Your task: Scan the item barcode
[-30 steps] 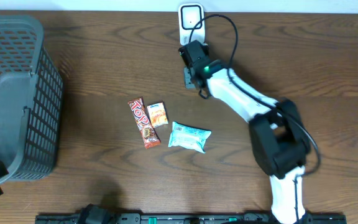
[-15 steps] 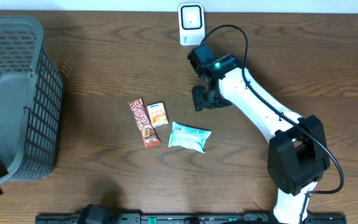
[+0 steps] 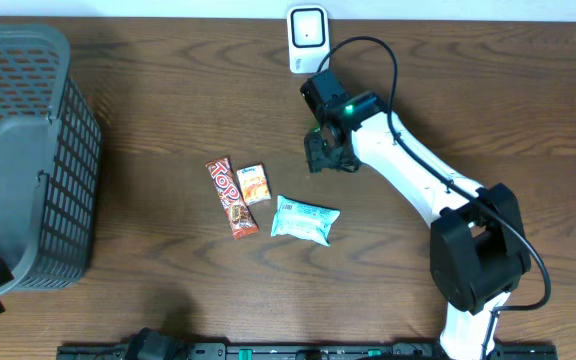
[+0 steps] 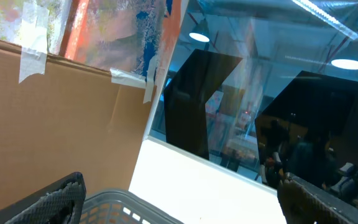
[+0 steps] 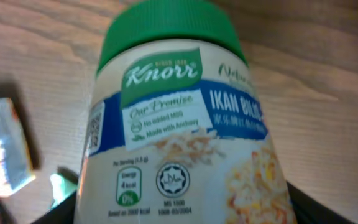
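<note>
A Knorr jar with a green lid and a white, blue-banded label fills the right wrist view, lid pointing away from the camera. My right gripper is shut on it, its dark fingers showing at both lower corners. A square QR code shows at the label's left edge. In the overhead view the right gripper hangs over the table a little in front of the white scanner at the back edge. My left gripper is open with nothing between its fingers, above the basket rim.
A grey mesh basket stands at the left. On the table lie a red chocolate bar, a small orange packet and a light blue packet, left of and in front of the right gripper.
The right arm has carried the jar away from the scanner toward the middle of the table, then settled slightly back. The left arm has not moved.
</note>
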Controlling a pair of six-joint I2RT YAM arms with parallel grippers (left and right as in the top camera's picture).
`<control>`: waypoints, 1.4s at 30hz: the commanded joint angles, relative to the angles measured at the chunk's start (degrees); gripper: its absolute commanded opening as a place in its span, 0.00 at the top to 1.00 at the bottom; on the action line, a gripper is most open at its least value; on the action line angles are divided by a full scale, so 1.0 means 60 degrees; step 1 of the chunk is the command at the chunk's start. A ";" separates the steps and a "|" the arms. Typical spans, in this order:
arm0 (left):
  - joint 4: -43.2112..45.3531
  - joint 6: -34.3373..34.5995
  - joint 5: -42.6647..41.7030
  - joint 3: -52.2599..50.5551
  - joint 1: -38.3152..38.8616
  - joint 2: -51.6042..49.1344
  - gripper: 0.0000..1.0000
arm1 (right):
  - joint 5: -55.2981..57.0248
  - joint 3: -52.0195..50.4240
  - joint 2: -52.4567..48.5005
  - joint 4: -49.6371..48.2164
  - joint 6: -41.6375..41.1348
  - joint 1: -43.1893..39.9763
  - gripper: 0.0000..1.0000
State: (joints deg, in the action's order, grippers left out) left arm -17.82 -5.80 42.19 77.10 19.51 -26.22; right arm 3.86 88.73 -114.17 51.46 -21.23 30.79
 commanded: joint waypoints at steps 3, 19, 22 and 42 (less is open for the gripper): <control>0.0007 0.0080 0.0087 -0.0047 -0.0015 0.0076 0.02 | 0.0299 -0.1308 0.0025 -0.0397 0.0029 0.0015 0.46; 0.0007 0.0080 0.0084 -0.0047 -0.0015 0.0076 0.02 | -0.1876 -0.0430 0.0102 0.1483 -0.0313 0.0087 0.01; 0.0007 0.0080 0.0087 -0.0047 -0.0015 0.0076 0.02 | -0.1424 0.0714 0.0102 0.2521 -0.0015 0.0091 0.01; 0.0007 0.0080 0.0087 -0.0047 -0.0015 0.0076 0.02 | 0.0412 0.1829 0.0098 0.3657 -0.7005 -0.0554 0.02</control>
State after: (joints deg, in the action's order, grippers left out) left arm -17.87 -5.80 42.19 77.10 19.51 -26.22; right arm 4.80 100.68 -114.10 73.67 -51.13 27.51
